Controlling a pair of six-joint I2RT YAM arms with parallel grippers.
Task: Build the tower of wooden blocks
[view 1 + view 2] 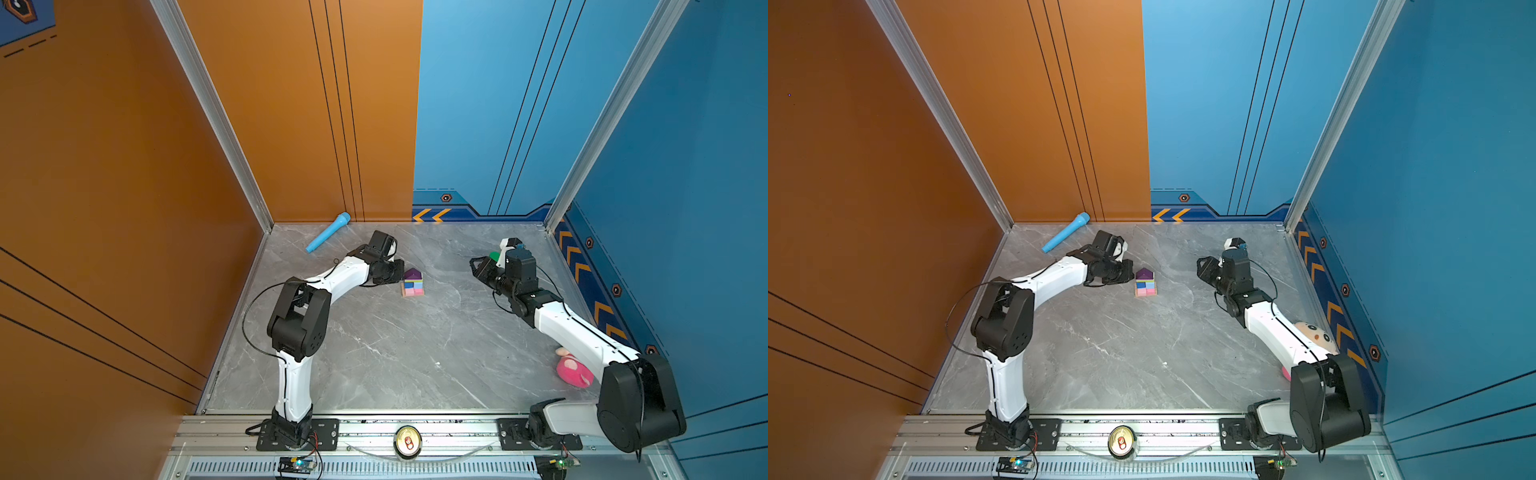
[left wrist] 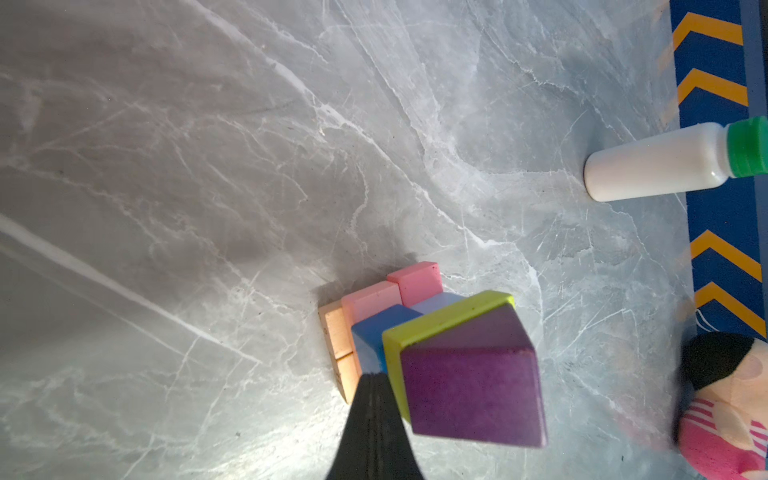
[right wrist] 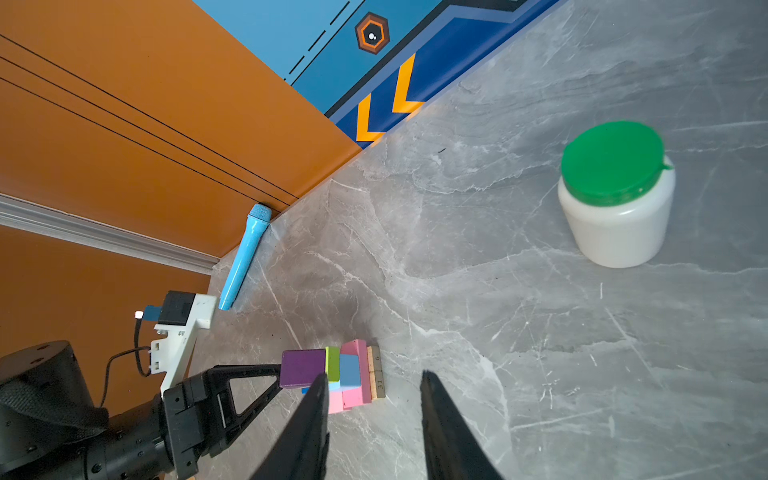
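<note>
The tower (image 1: 412, 284) (image 1: 1145, 282) stands mid-table. From the table up it has two tan bars (image 2: 338, 336), two pink bars (image 2: 370, 299), a dark-blue cube (image 2: 374, 332) beside a light-blue cube (image 2: 440, 301), a lime-green bar (image 2: 449, 316) and the purple peaked block (image 2: 469, 386) on top. My left gripper (image 1: 401, 271) (image 2: 372, 380) is shut and holds nothing. Its tip is at the tower's left side, level with the upper blocks; I cannot tell whether it touches. Well to the right, my right gripper (image 1: 473, 264) (image 3: 374, 374) is open and empty, pointing toward the tower.
A white bottle with a green cap (image 3: 619, 199) stands behind the right gripper. A light-blue toy microphone (image 1: 328, 232) lies at the back left wall. A pink plush toy (image 1: 575, 372) sits under the right arm. A can (image 1: 408, 442) rests on the front rail.
</note>
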